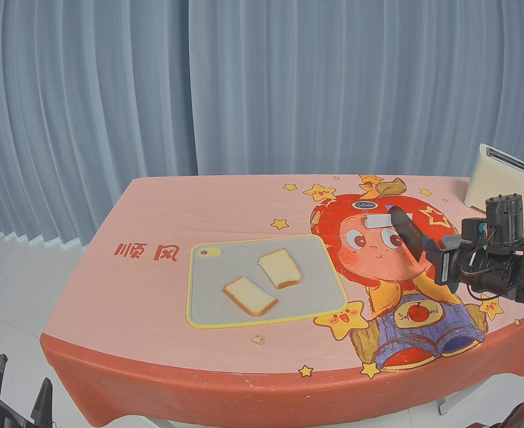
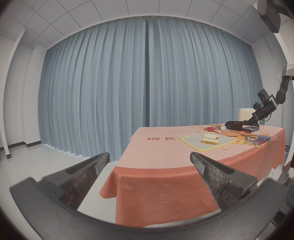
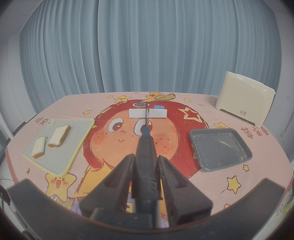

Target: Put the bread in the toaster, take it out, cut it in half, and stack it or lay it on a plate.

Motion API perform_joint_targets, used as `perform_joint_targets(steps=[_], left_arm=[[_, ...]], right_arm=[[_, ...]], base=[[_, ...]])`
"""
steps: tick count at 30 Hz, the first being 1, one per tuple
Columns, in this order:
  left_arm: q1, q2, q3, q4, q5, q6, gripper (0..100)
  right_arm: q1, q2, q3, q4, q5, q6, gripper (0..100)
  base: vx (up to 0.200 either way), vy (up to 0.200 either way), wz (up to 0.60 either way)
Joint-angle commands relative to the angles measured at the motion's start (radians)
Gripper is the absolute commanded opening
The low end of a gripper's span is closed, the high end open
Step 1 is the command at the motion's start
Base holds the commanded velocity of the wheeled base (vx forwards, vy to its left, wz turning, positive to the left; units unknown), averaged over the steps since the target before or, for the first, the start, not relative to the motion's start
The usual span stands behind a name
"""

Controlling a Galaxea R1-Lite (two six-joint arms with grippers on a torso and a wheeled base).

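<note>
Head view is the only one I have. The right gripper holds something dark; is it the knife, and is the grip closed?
Observer: Yes. The right gripper is shut on the handle of the knife, and the blade points toward the white holder.
Operator: I see no plate anywhere. Is there one?
Observer: A grey tray lies in front of the toaster, on the robot's side of it. Nothing is on it.
Operator: And the left gripper, at the corner of my picture?
Observer: The left gripper is open and holds nothing.
</note>
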Motion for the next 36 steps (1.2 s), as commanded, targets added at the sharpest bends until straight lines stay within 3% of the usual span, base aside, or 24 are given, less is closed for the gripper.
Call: perform_joint_targets(steps=[1,26,27,36], left_arm=[[0.0,-0.013,0.018,0.0,0.0,0.0,100],[0.0,-0.013,0.018,0.0,0.0,0.0,100],[0.0,-0.013,0.018,0.0,0.0,0.0,100],[0.0,-0.013,0.018,0.0,0.0,0.0,100]], right_arm=[[0.001,0.006,0.0,0.001,-0.001,0.0,0],[0.001,0.008,0.011,0.002,-0.002,0.0,0],[0.001,0.008,0.013,0.004,-0.002,-0.002,100],[-0.001,0.008,0.011,0.001,-0.002,0.005,100]], base=[[0.0,0.0,0.0],[0.0,0.0,0.0],[0.0,0.0,0.0],[0.0,0.0,0.0]])
